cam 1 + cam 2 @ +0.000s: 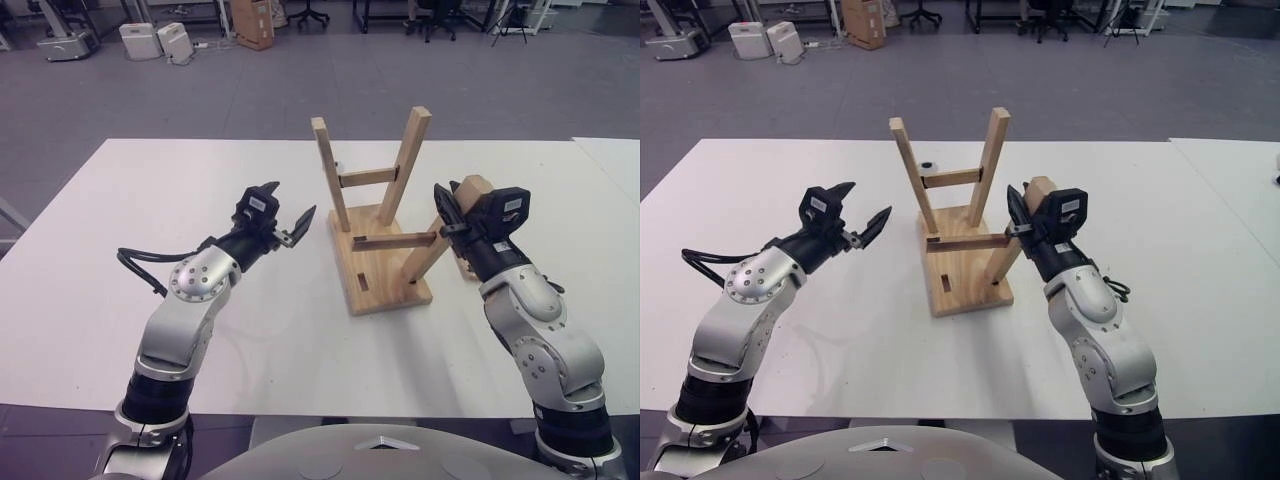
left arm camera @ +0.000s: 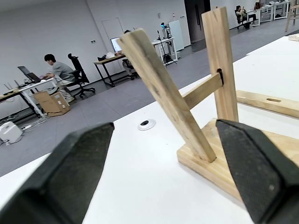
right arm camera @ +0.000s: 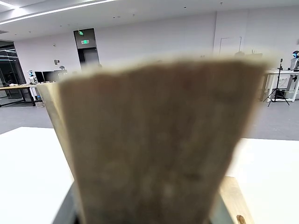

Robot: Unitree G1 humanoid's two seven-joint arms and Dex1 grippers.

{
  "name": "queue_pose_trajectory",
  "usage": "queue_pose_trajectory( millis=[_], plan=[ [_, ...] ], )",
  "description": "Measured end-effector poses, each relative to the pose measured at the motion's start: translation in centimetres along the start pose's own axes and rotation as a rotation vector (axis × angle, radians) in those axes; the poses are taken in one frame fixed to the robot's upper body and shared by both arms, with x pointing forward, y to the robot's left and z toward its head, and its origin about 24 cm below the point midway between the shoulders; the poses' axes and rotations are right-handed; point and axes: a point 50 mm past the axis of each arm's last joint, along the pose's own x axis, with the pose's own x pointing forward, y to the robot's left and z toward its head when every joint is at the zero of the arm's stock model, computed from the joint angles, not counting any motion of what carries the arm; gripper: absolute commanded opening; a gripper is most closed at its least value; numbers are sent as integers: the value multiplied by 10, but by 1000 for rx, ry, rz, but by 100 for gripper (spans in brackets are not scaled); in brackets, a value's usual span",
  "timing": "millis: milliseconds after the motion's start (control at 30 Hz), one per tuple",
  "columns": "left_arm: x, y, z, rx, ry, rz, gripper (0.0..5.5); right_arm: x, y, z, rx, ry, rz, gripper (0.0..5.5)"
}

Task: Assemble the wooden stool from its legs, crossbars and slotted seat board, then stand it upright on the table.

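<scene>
Left eye view: the seat (image 1: 372, 288) lies flat on the table (image 1: 200, 200), with two legs (image 1: 403, 165) standing up from it, splayed apart. The right claw (image 1: 452, 215) is clamped on a third leg (image 1: 430, 260). Its long axis is tilted, foot down at the seat's right edge and top leaning right. It already stands in its slot, joined to the crossbar (image 1: 395, 240); I'd let go next. The left claw (image 1: 295, 197) hangs agape, left of the seat.

Left wrist view: a spare leg (image 2: 266, 100) lies flat beyond the seat.

Right wrist view: the third leg's wood sits close up.

gap between left gripper (image 1: 294, 198) and stool (image 1: 378, 288); leg (image 1: 426, 260) seemingly fills right gripper (image 1: 443, 212).
</scene>
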Motion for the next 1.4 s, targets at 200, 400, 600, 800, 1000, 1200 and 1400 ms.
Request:
queue_pose_trajectory(
  millis=[200, 400, 600, 800, 1000, 1200, 1400],
  plan=[
    [0, 2, 0, 11, 2, 14, 401, 9, -9, 11, -13, 46, 40, 190],
    [2, 6, -1, 17, -6, 38, 401, 16, 5, 79, 86, -240, 137, 319],
    [7, 10, 2, 27, -30, 46, 401, 34, -51, 123, -117, -273, -34, 428],
    [14, 8, 7, 31, -61, 33, 401, 23, -115, -34, -20, 388, -206, 396],
    [18, 2, 5, 19, -60, 17, 401, 15, -113, -76, 55, 548, -157, 291],
    [21, 3, 4, 16, -55, 14, 401, 16, -106, -90, 50, 584, -133, 228],
    [22, 2, 6, 9, -61, 10, 401, 17, -111, -90, -41, 583, -179, 210]
  ],
)
